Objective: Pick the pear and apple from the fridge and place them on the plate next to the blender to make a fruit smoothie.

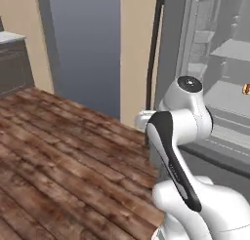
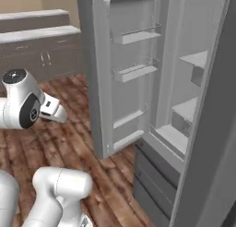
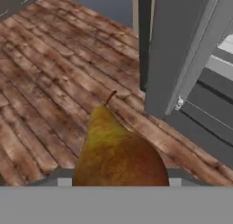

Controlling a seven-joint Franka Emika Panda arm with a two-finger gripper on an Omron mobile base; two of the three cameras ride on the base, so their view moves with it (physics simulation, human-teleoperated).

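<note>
Mottled pear (image 3: 119, 155) gripped, wood-plank floor (image 3: 50, 77), grey fridge (image 2: 138, 83)

Wide bare wooden floor (image 3: 41, 82) to the left and ahead, open for passage. Blocked on the right by the open fridge door (image 2: 124, 74) standing edge-on, with its dark handle (image 1: 152, 53) alongside. Beyond the door, open fridge (image 2: 193, 101) shelves with clear room above each. Low cabinets (image 2: 41, 50) side by side along the far wall.
</note>
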